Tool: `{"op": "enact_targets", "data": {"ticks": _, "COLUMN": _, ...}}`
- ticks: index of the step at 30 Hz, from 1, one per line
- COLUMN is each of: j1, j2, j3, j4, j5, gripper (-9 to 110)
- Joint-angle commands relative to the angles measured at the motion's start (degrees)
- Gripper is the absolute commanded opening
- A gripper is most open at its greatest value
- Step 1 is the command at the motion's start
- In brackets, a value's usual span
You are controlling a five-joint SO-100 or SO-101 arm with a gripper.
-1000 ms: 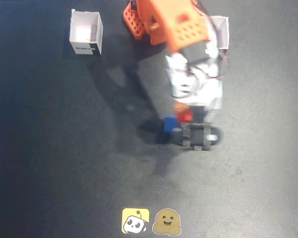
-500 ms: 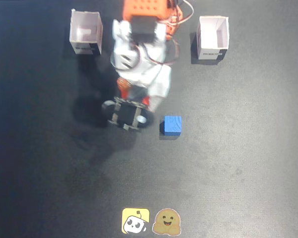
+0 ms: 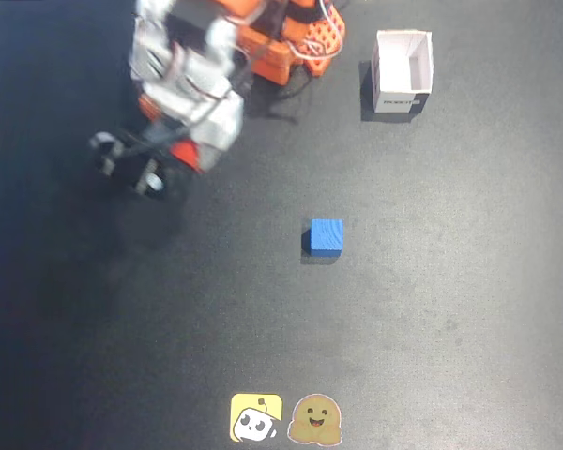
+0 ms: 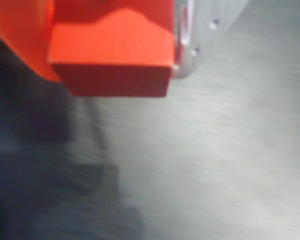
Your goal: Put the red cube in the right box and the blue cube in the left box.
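Red cube fills our wrist view, apparently clamped in the end effector, far left of the white box. Blue cube sits on the tabletop, below-left of that box, right of the end effector.

Blue cube: bright blue, matte, sits flat on dark table surface near centre of fixed view, one face up, edges roughly square to frame, nothing touching it.

Red cube: red-orange, fills upper left of wrist view, blurred, raised off surface. In fixed view only small red patch shows, upper left.
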Motion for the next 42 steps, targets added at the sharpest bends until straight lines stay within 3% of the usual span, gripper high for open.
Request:
{"op": "enact_targets", "data": {"ticks": 1, "j1": 7.21, "j2": 2.55, "j3": -0.26, "j4": 0.18, "j5": -4.13, "gripper": 12}}
{"op": "enact_targets", "data": {"ticks": 18, "j1": 29.79, "j2": 5.1, "j3": 2.64, "j4": 4.31, "j5": -9.4, "gripper": 12}}
{"op": "enact_targets", "data": {"ticks": 31, "j1": 39.46, "j2": 9.67, "j3": 7.03, "j4": 6.33, "j5": -8.17, "gripper": 12}}
{"op": "enact_targets", "data": {"ticks": 42, "j1": 40.52, "j2": 12.92, "j3": 10.02, "j4": 6.15, "j5": -1.49, "gripper": 12}}
